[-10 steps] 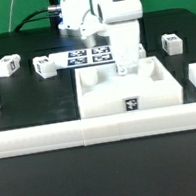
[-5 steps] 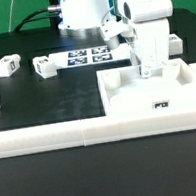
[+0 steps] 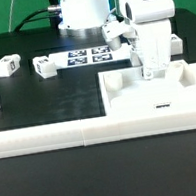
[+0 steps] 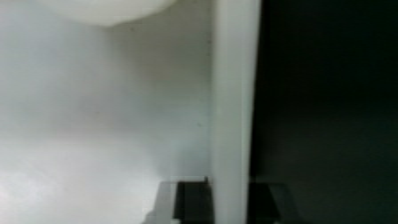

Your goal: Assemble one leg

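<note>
Dragged w/ claw (image 3: pixel 150 75) since 1 s ago: white panel (image 3: pixel 132 101), from mid-bench to the exterior view's right; hardly any shift vs 0.5 s ago. Sits w/ front face against front rail (image 3: pixel 51 136). Claw down on panel's rear wall, clamped onto it; in wrist view, dark fingertips (image 4: pixel 192 203) flank the white wall. Leg (image 3: pixel 6 66) lies on bench (image 3: pixel 46 98) at back, the exterior view's left, well apart from claw. Second leg (image 3: pixel 44 66) just beside marker board (image 3: pixel 90 56). Third leg (image 3: pixel 175 43) behind claw, partly hidden.
</note>
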Controlling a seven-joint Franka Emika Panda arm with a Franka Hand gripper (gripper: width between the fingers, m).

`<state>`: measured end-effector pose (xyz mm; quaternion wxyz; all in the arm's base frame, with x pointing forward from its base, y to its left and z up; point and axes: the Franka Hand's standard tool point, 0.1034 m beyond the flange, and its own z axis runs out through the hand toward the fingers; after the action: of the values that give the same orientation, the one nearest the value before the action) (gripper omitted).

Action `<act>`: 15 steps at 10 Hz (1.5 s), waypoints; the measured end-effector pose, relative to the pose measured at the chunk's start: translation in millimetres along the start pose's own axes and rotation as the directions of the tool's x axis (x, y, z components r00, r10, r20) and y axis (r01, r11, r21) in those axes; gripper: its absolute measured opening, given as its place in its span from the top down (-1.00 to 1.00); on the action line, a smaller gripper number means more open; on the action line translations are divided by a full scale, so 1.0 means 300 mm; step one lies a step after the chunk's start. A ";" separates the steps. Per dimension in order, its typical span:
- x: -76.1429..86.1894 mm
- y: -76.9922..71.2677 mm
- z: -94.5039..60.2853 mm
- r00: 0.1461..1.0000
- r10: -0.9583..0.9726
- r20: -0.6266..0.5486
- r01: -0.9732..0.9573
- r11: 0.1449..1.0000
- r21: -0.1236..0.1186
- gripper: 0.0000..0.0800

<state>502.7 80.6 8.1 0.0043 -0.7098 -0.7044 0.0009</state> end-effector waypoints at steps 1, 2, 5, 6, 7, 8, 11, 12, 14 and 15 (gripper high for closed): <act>-0.001 0.002 0.000 1.000 0.000 0.004 0.000 1.000 0.008 0.85; -0.002 0.001 0.000 1.000 0.000 0.004 0.000 1.000 0.008 0.85; -0.003 0.001 0.001 1.000 0.001 0.004 -0.001 1.000 0.008 0.59; -0.003 0.001 0.001 1.000 0.001 0.004 -0.001 1.000 0.008 0.24; -0.004 0.001 0.001 1.000 0.001 0.004 -0.001 1.000 0.008 -0.18; -0.004 0.001 0.001 1.000 0.001 0.004 -0.001 1.000 0.008 -0.18; -0.005 0.001 0.001 1.000 0.002 0.004 -0.002 1.000 0.008 -0.60; -0.005 0.001 0.001 1.000 0.002 0.004 -0.002 1.000 0.008 -0.62; -0.003 -0.006 -0.036 1.000 0.019 0.009 -0.019 1.000 -0.001 -0.62; 0.003 -0.020 -0.065 0.999 0.045 0.013 -0.045 0.999 -0.006 -0.62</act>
<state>497.0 81.4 27.7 -0.0023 -0.7255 -0.6882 0.0039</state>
